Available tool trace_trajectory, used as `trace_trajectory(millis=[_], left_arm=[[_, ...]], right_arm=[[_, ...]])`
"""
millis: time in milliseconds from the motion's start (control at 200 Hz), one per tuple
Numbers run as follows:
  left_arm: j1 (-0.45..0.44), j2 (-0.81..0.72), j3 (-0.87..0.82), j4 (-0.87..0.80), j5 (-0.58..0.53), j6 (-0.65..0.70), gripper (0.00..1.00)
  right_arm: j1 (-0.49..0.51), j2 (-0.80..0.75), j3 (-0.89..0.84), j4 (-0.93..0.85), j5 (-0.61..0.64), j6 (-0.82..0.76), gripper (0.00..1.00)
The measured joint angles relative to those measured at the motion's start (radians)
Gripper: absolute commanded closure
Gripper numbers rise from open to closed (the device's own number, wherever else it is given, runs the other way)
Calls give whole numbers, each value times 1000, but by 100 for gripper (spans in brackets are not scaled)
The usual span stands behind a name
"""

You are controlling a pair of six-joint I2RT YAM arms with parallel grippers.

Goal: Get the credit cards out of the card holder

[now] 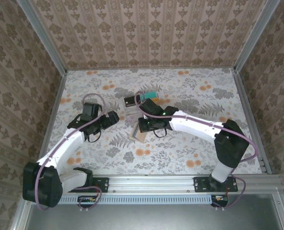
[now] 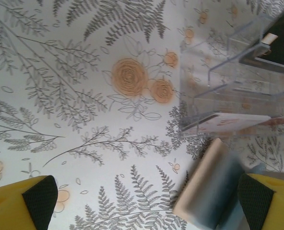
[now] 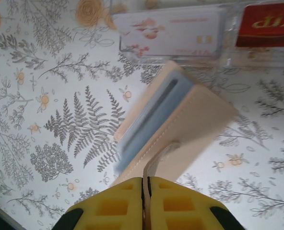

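Observation:
The card holder [image 3: 180,120], a tan bifold with grey-blue inner pockets, lies half open on the flowered table just below the clear tray. My right gripper [image 3: 146,181] is shut on a thin tan flap of the holder, which stands pinched between the yellow fingers. My left gripper [image 2: 149,206] is open just left of the holder [image 2: 211,191], with nothing between its fingers [image 2: 36,201]. Credit cards lie in the tray: a red one [image 3: 266,24], a white floral one [image 3: 171,31], a black one [image 2: 281,43] and a teal one [image 1: 150,94]. What the holder's pockets contain I cannot tell.
The clear plastic compartment tray [image 1: 134,114] sits mid-table, right behind the card holder [image 1: 140,134] and both grippers [image 1: 114,117] [image 1: 141,127]. Patterned walls enclose the table on three sides. Bare flowered tabletop spreads left, right and toward the near edge.

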Motion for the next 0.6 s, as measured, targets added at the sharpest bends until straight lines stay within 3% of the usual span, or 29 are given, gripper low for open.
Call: trace_trajectory(millis=[310,600], left_arm=[[29,37,0,-2,32,22,0],[18,84,0,29,132,36,0]], right_arm=[[12,80,37,18,1,25,90],[-87,-19,-98,11,42,54,90]])
